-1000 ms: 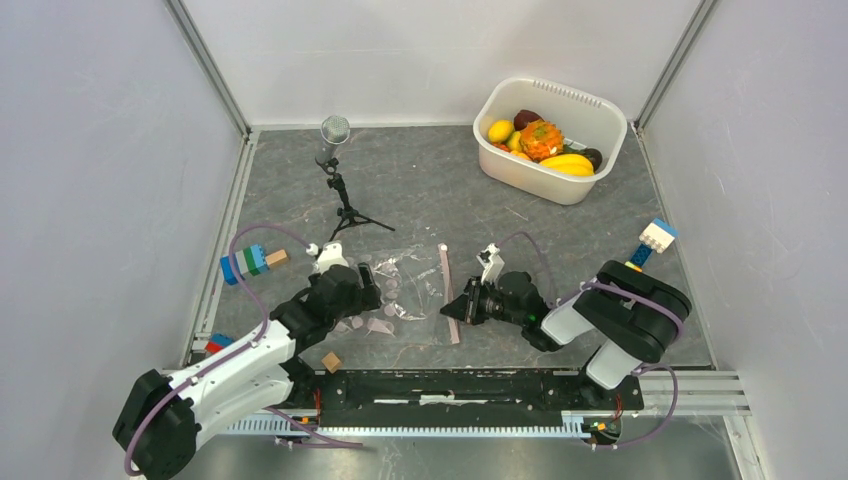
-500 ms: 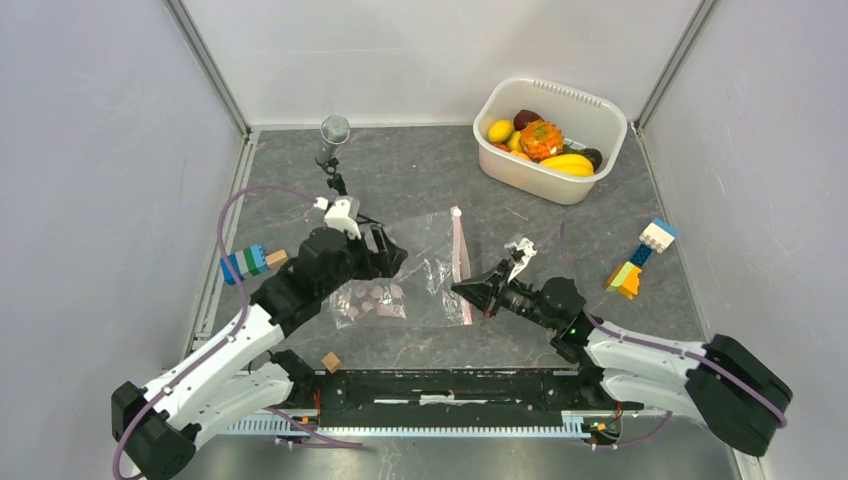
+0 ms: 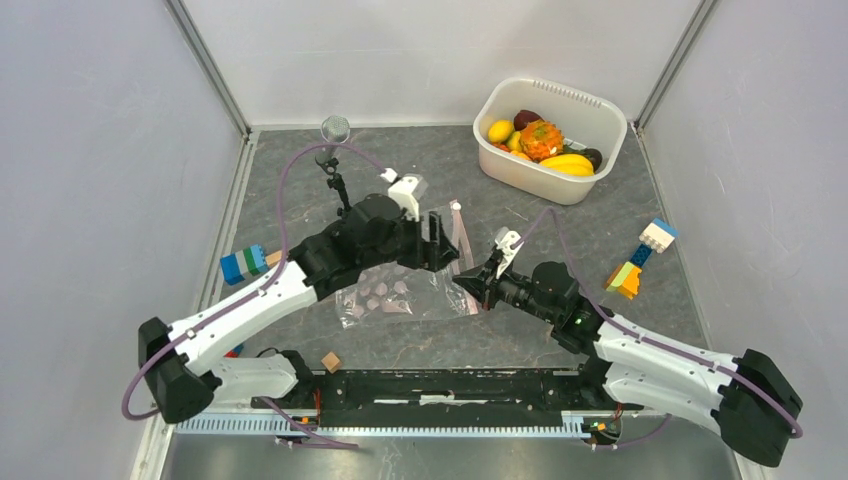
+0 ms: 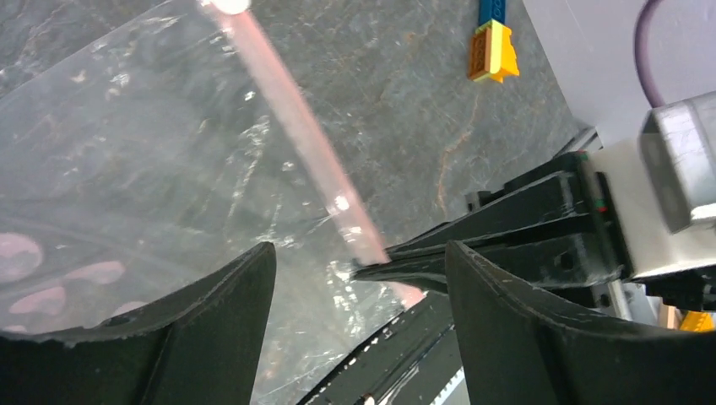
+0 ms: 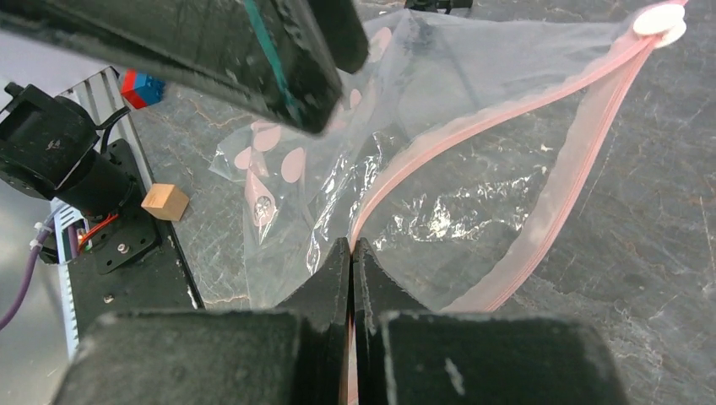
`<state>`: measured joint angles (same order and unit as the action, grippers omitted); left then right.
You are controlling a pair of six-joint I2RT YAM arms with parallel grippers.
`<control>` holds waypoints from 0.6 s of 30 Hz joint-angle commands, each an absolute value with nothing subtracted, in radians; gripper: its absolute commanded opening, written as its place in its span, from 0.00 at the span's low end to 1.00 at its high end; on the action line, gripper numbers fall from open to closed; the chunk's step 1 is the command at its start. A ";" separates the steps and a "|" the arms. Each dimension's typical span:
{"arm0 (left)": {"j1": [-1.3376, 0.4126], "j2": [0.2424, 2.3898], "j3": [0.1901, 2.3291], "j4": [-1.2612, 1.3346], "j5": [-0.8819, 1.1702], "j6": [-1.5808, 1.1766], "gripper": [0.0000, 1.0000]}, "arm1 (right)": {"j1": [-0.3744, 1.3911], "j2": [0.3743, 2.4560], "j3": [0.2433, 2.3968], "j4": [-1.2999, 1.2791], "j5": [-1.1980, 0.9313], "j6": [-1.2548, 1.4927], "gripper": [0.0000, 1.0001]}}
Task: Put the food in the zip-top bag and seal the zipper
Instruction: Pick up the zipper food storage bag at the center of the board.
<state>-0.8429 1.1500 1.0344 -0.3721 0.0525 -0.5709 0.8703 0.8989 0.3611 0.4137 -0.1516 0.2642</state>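
Note:
The zip-top bag [image 3: 400, 288] is mid-table with its zipper end raised, clear with pink dots. Its pink zipper [image 3: 460, 240] runs along the right edge. My right gripper [image 3: 470, 284] is shut on one lip of the zipper [image 5: 473, 126] near its near end and holds it off the other lip, so the mouth gapes. My left gripper [image 3: 440, 245] hovers open over the bag by the zipper [image 4: 295, 126], its fingers [image 4: 245, 291] straddling clear film, with the right gripper's tips just ahead. The food [image 3: 540, 140] sits in the white tub at the far right.
The white tub [image 3: 556, 192] stands at the back right. A microphone on a small tripod [image 3: 335, 135] stands behind the bag. Block stacks lie at left [image 3: 245, 263] and right [image 3: 640, 258]. A wooden cube [image 3: 331, 361] rests near the front rail.
The right gripper closed on the zipper lip and lifted it. The left arm swung away from me and rightward across the bag to the zipper, its jaws narrowing a little.

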 commanded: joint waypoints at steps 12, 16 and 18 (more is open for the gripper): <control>-0.956 1.310 1.279 -0.633 -0.250 -0.551 0.80 | 1.012 0.867 0.464 0.348 0.046 0.126 0.00; -0.956 1.331 1.286 -0.634 -0.231 -0.552 0.77 | 1.041 0.880 0.479 0.344 0.058 0.106 0.00; -0.959 1.345 1.297 -0.635 -0.214 -0.545 0.75 | 1.060 0.889 0.489 0.335 0.088 0.093 0.00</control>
<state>-0.9550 1.3201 1.2484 -0.6281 -0.2089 -0.5583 1.0294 0.8856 0.4416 0.3191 0.0254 0.1364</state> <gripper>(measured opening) 0.768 0.010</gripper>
